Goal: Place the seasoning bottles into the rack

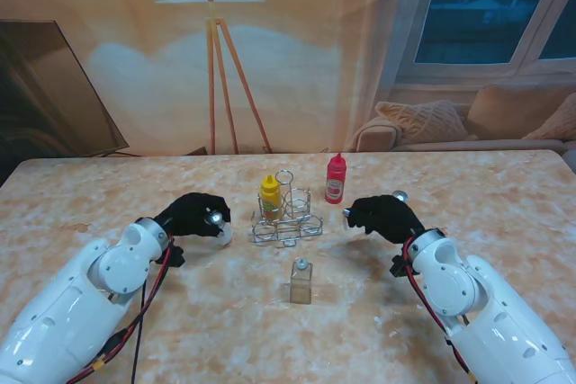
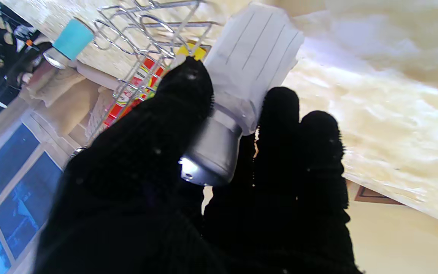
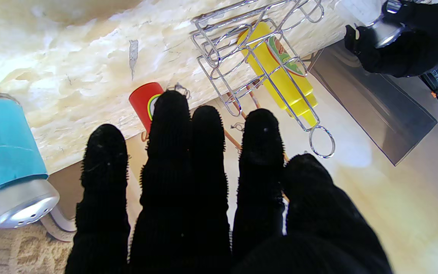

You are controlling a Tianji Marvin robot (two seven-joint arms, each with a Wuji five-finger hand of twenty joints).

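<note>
White shaker (image 2: 255, 64) upright, silver cap up, gripped by left hand (image 1: 196, 215)

No wording can be read; the yellow bottle (image 3: 280, 76) carries a label, seemingly pictorial and too blurred.

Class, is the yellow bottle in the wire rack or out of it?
In. The yellow bottle stands upright inside a compartment of the rack; the right wrist view shows the rack's wires around it.
</note>
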